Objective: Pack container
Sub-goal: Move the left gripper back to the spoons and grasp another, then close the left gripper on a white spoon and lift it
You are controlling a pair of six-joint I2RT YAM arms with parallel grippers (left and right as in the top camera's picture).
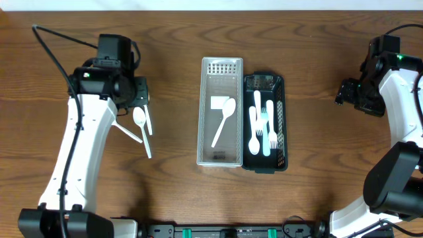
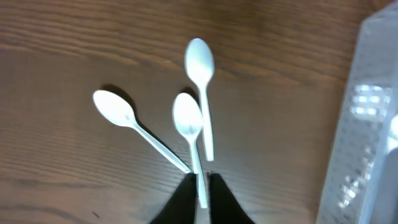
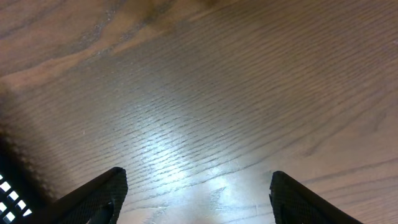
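Left gripper (image 2: 199, 190) toward left edge of table (image 2: 62, 37), fingers nearly shut above handle of white spoon (image 2: 188, 121). Second spoon (image 2: 199, 59) and third spoon (image 2: 114, 107) lie on wood just beside it, one on either side. Clear container (image 1: 221, 65) midway between left and right edges, lone spoon (image 1: 223, 119) inside. Black basket (image 1: 283, 119) just beside container's right wall, holding white forks and spoons (image 1: 262, 125). Right gripper (image 3: 199, 202) near right edge, fingers wide apart above wood.

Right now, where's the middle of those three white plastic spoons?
Left wrist view: the middle white plastic spoon, handle below the left claw, is left of the clear plastic tray.
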